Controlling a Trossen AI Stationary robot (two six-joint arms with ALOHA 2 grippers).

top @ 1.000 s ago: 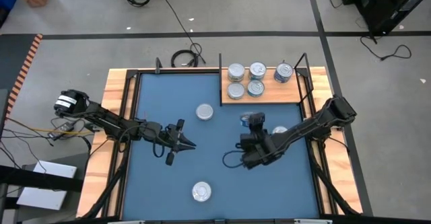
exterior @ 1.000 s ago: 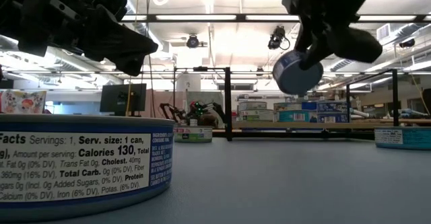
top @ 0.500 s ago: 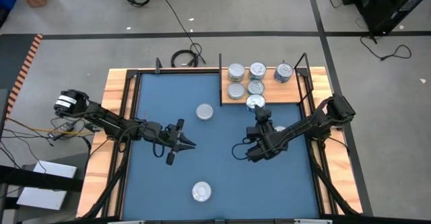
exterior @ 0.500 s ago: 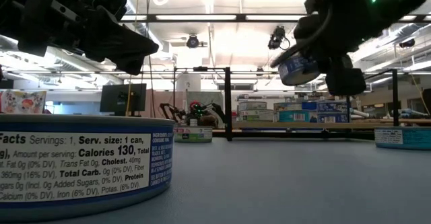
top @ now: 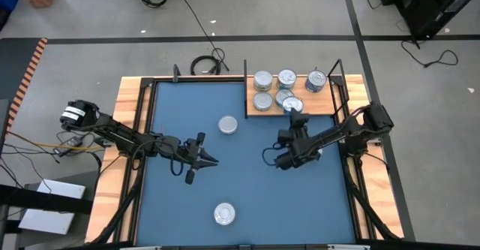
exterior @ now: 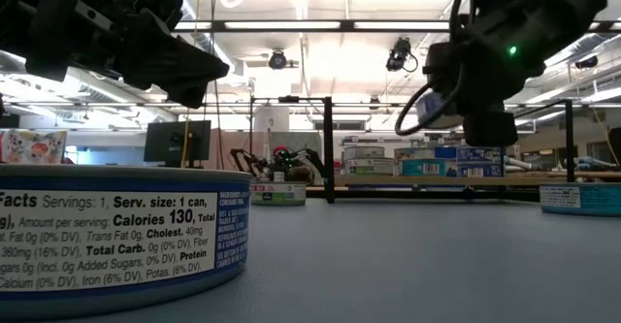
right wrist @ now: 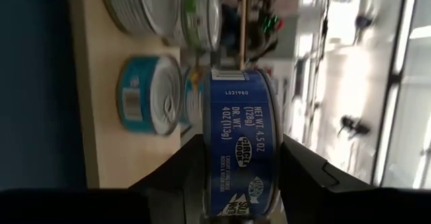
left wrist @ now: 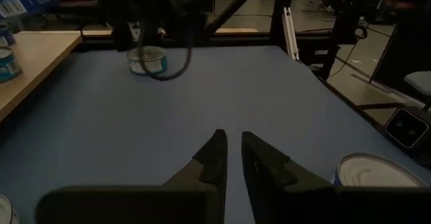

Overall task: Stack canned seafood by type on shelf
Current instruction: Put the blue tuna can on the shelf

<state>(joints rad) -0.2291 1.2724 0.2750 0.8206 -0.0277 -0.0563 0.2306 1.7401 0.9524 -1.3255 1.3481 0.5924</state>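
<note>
Blue mat (top: 187, 205) covers the table inside a pale wooden frame, and the light-brown shelf (top: 330, 107) lies at its far right corner. On the shelf stand five tins with silver lids: two at the far edge (top: 262, 79) (top: 286, 77), one apart toward the right (top: 316, 81), and two nearer ones (top: 262, 100) (top: 283, 97).

Reaching across the mat from the right, the right gripper (top: 294, 109) pinches a sixth tin (right wrist: 242, 140) between its fingers (right wrist: 306, 167), held in the air over the shelf's near edge, just beside the stacked group. Its dark blue side label reads "NET WT. 4.5 OZ (128g)", "DR. WT. 4 OZ (113g)" and a printed code "L521980"; a round logo lower down is too small to read.

Over the mat's left half, the left gripper (top: 204, 158) hovers with its fingers nearly pressed together, a thin gap between them, holding nothing.

Three tins lie loose on the mat: one near the middle (top: 228, 124), one by the near edge (top: 224, 214), and one under the right arm (left wrist: 147, 60). The near-edge tin (exterior: 116, 236) fills the low view, its white panel reading "Servings: 1, Serv. size: 1 can", "Calories 130", "Cholest. 40mg", "Total Carb. 0g".
</note>
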